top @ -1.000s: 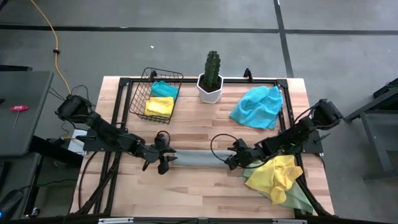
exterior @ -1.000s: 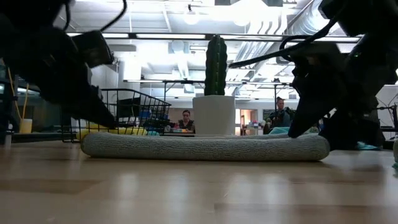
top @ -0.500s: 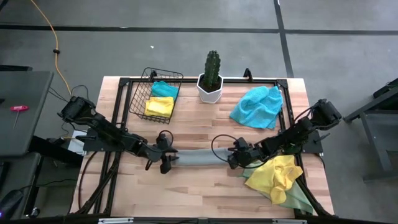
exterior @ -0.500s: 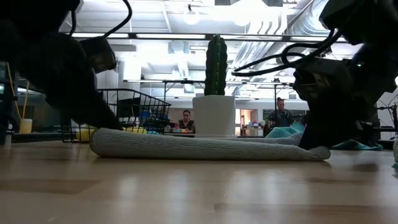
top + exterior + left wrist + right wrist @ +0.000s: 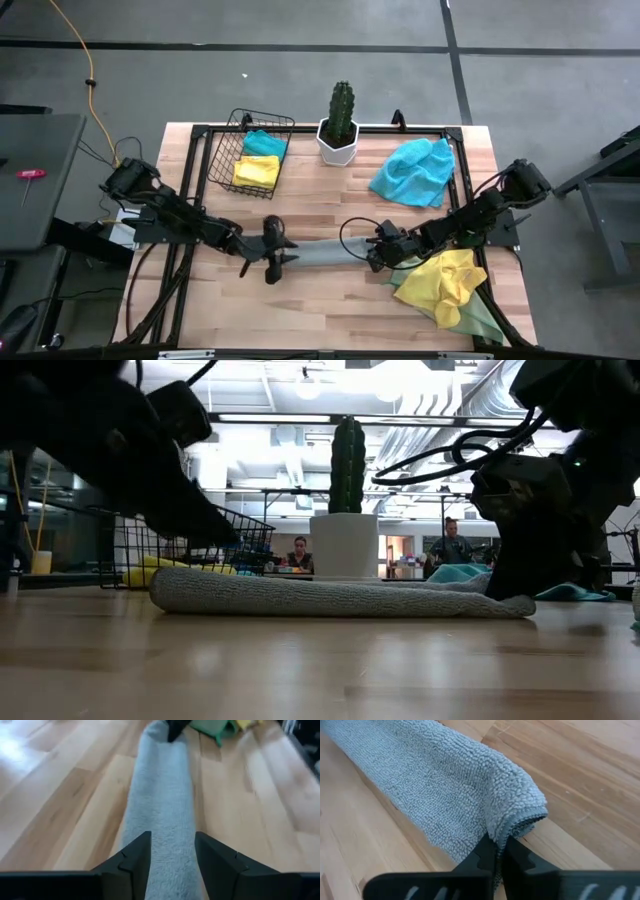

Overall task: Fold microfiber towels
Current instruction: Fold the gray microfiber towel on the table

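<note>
Grey towel (image 5: 325, 251) is laid as a long narrow folded strip across the middle of the table (image 5: 330, 310), flat on the wood; in the low view it reads as a low roll (image 5: 340, 598).

Its right end is pinched by the right gripper (image 5: 380, 251): in the right wrist view the fingers are closed tight on the folded edge (image 5: 517, 822), probably to anchor that end.

The left gripper (image 5: 277, 262) is held over the strip's left end, jaws parted and straddling the cloth (image 5: 162, 835) without clamping it. Judged as released, or lined up for a regrip, ahead of folding end to end.

Other towels are kept out of the working lane:
- turquoise towel (image 5: 412, 171), crumpled at the far right
- yellow towel (image 5: 446, 283) heaped over a pale green one (image 5: 478, 318) at the near right corner
- folded yellow (image 5: 256, 171) and turquoise (image 5: 264, 142) pieces already in the wire basket (image 5: 224, 150)

A potted cactus (image 5: 340, 122) stands at the far edge, clear of the arms.
</note>
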